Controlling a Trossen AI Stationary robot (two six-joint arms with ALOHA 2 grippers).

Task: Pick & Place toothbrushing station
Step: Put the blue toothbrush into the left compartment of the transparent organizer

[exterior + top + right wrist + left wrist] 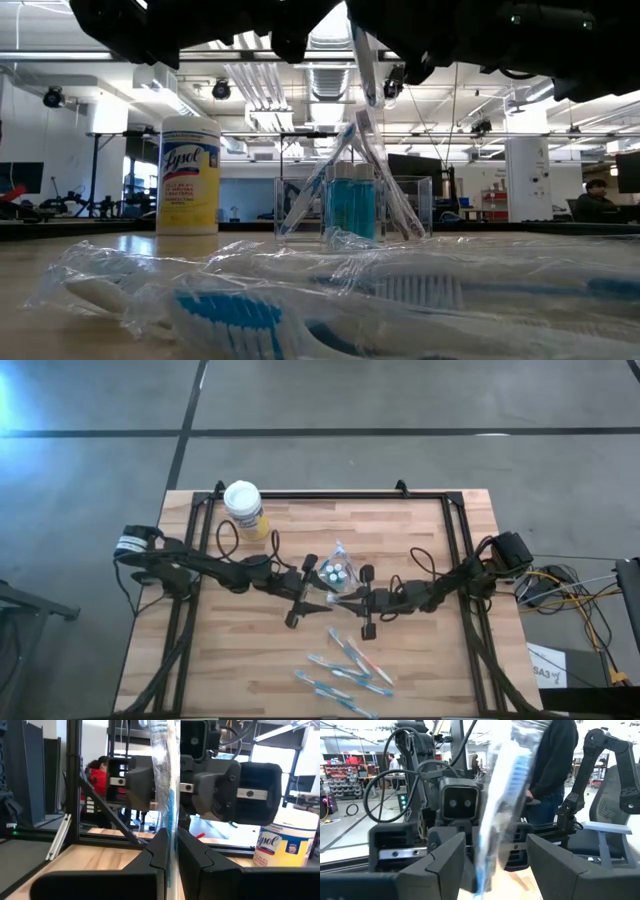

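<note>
1. While both arms meet over the middle of the table [250, 660], a wrapped toothbrush [165, 795] is pinched between the closed fingers of the right gripper [362, 603], as is shown in the right wrist view.
2. Directly opposite, the left gripper [312, 592] is held with its fingers [445, 862] about half open; the wrapped brush is seen standing upright in the gap between them, and nothing is gripped by them.
3. Between the two grippers, slightly to the far side, a small clear holder [337, 570] is found, with tiny blue tubes [350, 205] standing inside it and a few toothbrushes leaning in it.
4. Nearer the front edge, right of centre, the loose toothbrushes [345, 665] are scattered flat on the wood, each in a clear wrapper.
5. At the far left, a yellow canister [246, 510] with a white lid is left standing upright, well apart from the brushes.
6. Beyond the table, a person in a dark top [555, 765] is seen in the left wrist view.
</note>
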